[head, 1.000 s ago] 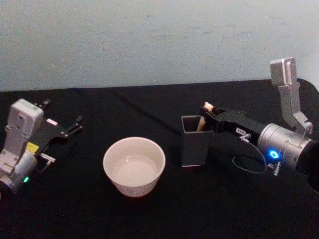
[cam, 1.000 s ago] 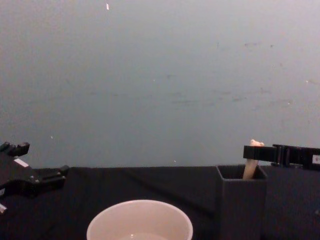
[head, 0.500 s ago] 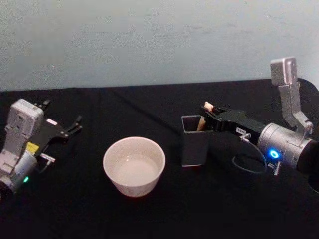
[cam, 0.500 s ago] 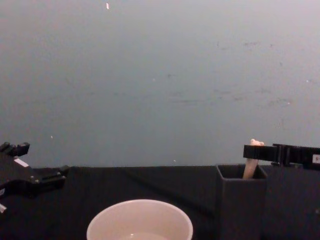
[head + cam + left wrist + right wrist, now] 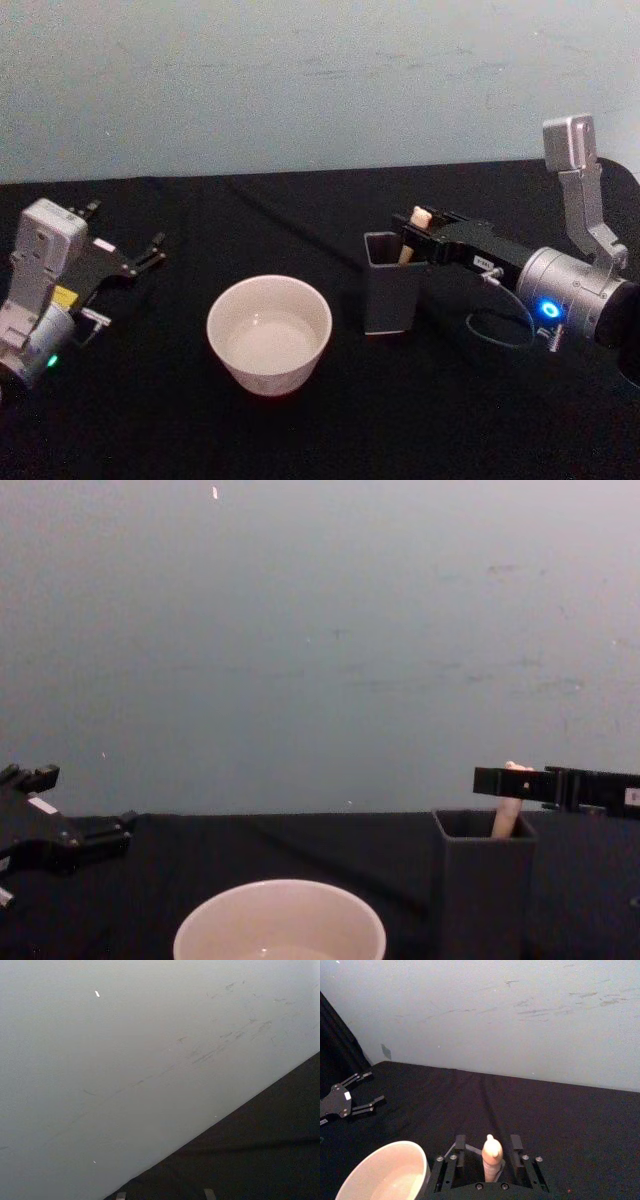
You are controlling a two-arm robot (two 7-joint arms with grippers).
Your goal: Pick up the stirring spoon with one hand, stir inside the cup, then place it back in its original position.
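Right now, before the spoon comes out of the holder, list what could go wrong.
1. The right claw is opening around the stirring spoon high on its handle, so it may swing or slip when lifted.
2. The spoon sits inside the narrow holder; a tilted pull could tip it.
3. The cup stands close beside.

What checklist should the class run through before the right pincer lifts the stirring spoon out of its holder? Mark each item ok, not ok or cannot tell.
1. Right pincer at the stirring spoon handle: ok.
2. Fingers clamped on the handle: not ok.
3. Spoon standing in the dark grey holder: ok.
4. Cup upright, apart from the holder: ok.
5. Left pincer parked far from the cup: ok.
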